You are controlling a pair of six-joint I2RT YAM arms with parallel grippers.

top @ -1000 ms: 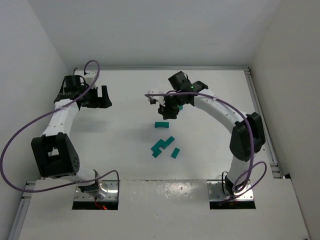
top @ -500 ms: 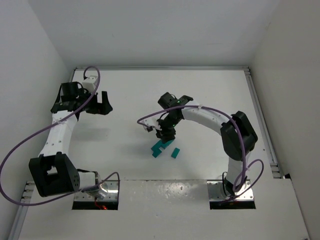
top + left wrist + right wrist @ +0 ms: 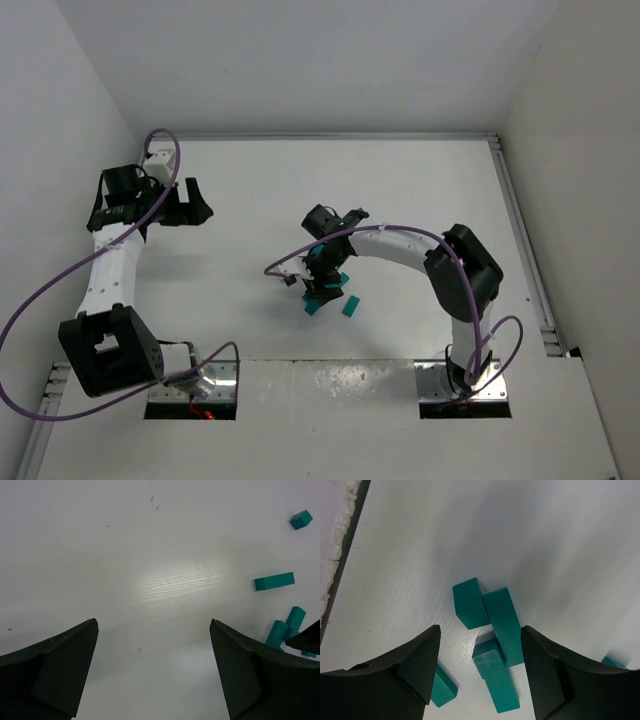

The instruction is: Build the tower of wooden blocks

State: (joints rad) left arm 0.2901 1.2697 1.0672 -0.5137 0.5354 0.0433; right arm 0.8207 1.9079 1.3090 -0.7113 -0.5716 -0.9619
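**Colleague:** How was the rig laid out at that moment?

**Me:** I had the white desk in front of me. My right arm curled in over its middle, and my left arm was well off at the left side.

**Colleague:** And the hands?

**Me:** The left hand was spread wide and held nothing. In its own view the blocks lay off to its right edge. The right hand was spread too, gripping nothing, and hung directly above the wood blocks.

**Colleague:** How did the blocks lie?

**Me:** They were loose on the desk near its middle, with nothing stacked that I could see. In the right wrist view a long bar lay flat between the two fingers. Its long axis ran away from the camera, across the line the fingers close along. A shorter block touched its left side, and another lay against its near end. A single block sat just beside the pile.

**Colleague:** Which arm did you reckon should take it?

**Me:** The right, since it was over the pile and the left was well apart. The bar's narrow width faced the fingers, which I judged good for a grasp. My worry was that the touching neighbours might get pinched or dragged along with it.
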